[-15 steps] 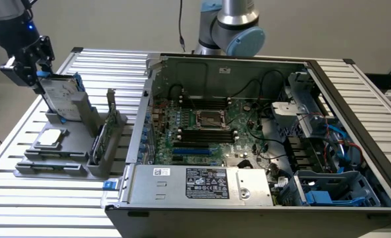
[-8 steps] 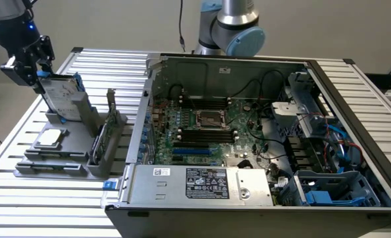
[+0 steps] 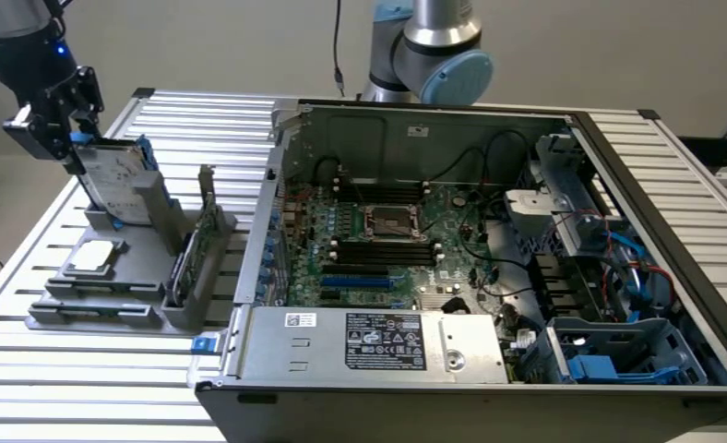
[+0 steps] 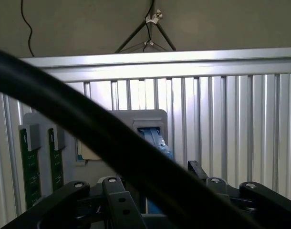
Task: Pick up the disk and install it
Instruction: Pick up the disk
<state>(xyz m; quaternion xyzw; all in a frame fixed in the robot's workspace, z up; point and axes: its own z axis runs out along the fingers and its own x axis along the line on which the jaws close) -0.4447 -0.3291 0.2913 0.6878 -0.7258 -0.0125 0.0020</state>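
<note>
The disk [image 3: 115,180], a silver drive with a white label and blue rails, stands upright and slightly tilted in the grey holder [image 3: 130,305] on the exterior view's left. My gripper [image 3: 78,146] is at the disk's upper corner, right against its top edge. In the wrist view the disk's blue rail [image 4: 157,139] runs from the grey holder [image 4: 136,119] down between the gripper's black linkages [image 4: 155,205]. A thick black cable [image 4: 88,133] hides the place where gripper and disk meet.
The open computer case [image 3: 462,231] lies on the slatted metal table [image 3: 68,388], with a blue-lined drive bay [image 3: 610,355] at its near right corner. The holder also carries a small silver chip [image 3: 93,258] and a thin green card [image 3: 182,263]. Two green cards [image 4: 30,167] stand in holder slots.
</note>
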